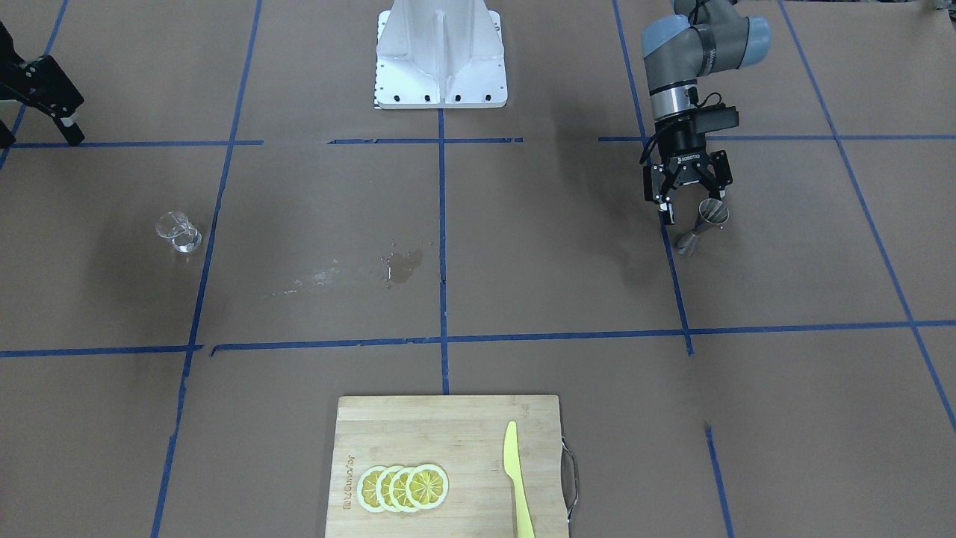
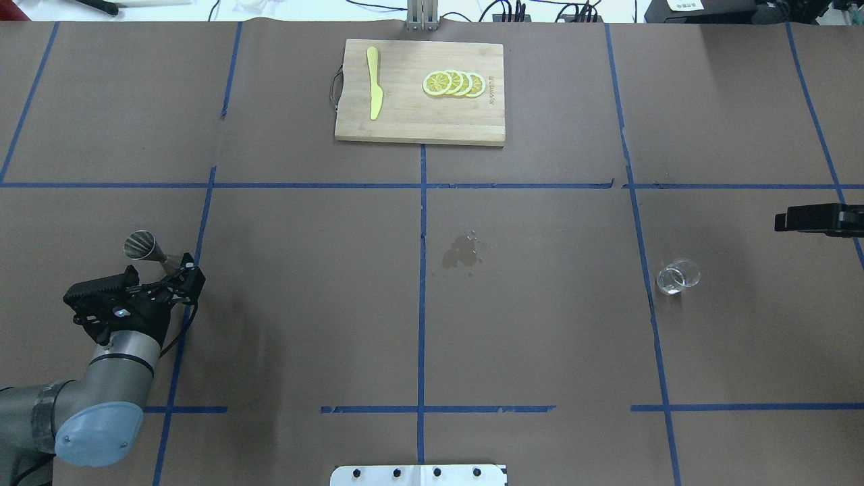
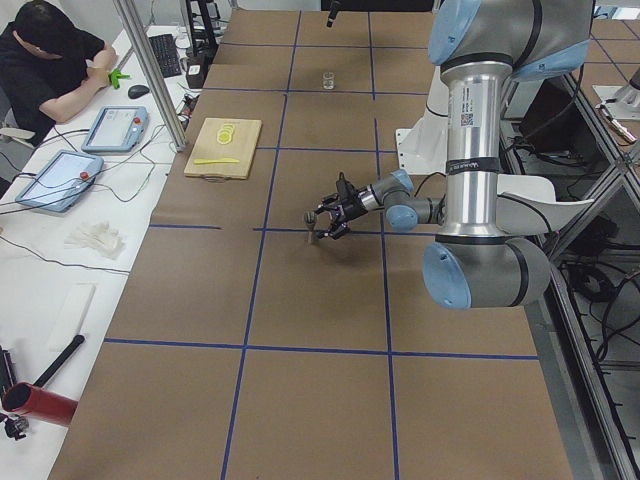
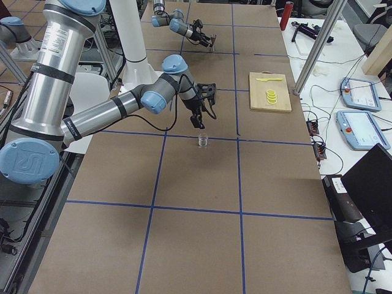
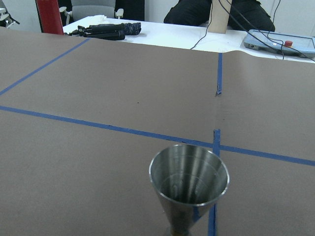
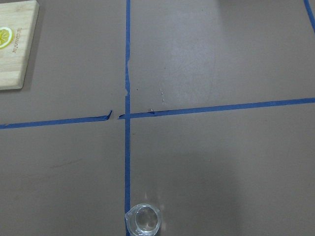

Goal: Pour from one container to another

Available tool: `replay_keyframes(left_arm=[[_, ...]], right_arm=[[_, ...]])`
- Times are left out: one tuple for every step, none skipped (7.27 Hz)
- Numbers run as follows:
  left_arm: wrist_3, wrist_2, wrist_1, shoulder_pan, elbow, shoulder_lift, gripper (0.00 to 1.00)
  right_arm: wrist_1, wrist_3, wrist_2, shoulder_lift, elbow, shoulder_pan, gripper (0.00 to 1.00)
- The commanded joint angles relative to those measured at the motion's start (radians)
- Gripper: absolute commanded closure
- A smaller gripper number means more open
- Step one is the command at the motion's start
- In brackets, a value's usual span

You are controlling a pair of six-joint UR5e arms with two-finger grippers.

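Left gripper (image 1: pixel 693 203) stood open beside jigger (image 1: pixel 704 223); I feared a finger tipping it. Right gripper (image 2: pixel 783 220): open.

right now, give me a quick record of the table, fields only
cup: upright, standing free, robot's right side
jigger: upright, robot's left side
left pincer: open, close by the jigger, not gripping it
right pincer: away from the cup, open
spill: wet patch mid-table
board: far edge, holds lemon slices and a yellow knife
pour: not under way, neither vessel lifted
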Motion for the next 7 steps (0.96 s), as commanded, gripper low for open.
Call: replay_keyframes(left_arm=[[0.001,0.062,0.001,0.0,0.028,-0.009,0.08],[0.001,0.082,0.001,0.0,0.055,-0.01,0.09],[0.003,0.087,0.001,0.0,0.069,-0.022,0.1],[0.004,0.087,0.001,0.0,0.092,-0.045,0.11],[0.009,0.088,0.001,0.0,0.092,-0.055,0.13],[0.009,0.088,0.001,-0.002,0.097,-0.055,0.15],[0.009,0.088,0.001,-0.005,0.097,-0.053,0.19]], right_arm=[[0.063,0.048,-0.062,-0.048,0.005,-0.074,0.0],[0.064,0.069,-0.064,-0.047,0.005,-0.085,0.0],[0.064,0.071,-0.064,-0.047,0.005,-0.095,0.0],[0.064,0.071,-0.065,-0.047,0.005,-0.101,0.0],[0.064,0.071,-0.068,-0.047,0.005,-0.107,0.0],[0.064,0.071,-0.068,-0.048,0.005,-0.108,0.0],[0.064,0.073,-0.068,-0.047,0.005,-0.111,0.0]])
